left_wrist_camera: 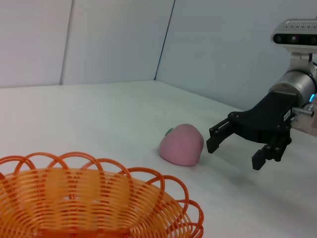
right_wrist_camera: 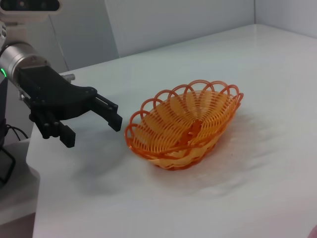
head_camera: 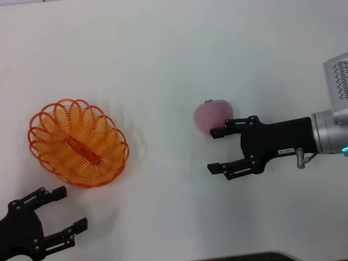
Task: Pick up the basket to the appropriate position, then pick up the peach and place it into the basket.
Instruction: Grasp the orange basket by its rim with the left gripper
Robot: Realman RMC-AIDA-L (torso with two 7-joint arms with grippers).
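The orange wire basket sits empty on the white table at the left; it also shows in the left wrist view and the right wrist view. The pink peach lies right of centre, apart from the basket, and shows in the left wrist view. My right gripper is open and empty, one fingertip right beside the peach's near side; it also shows in the left wrist view. My left gripper is open and empty, just in front of the basket, and shows in the right wrist view.
The white table stretches far behind both objects. Its front edge shows as a dark strip at the bottom. In the right wrist view the table's edge drops off beside my left arm.
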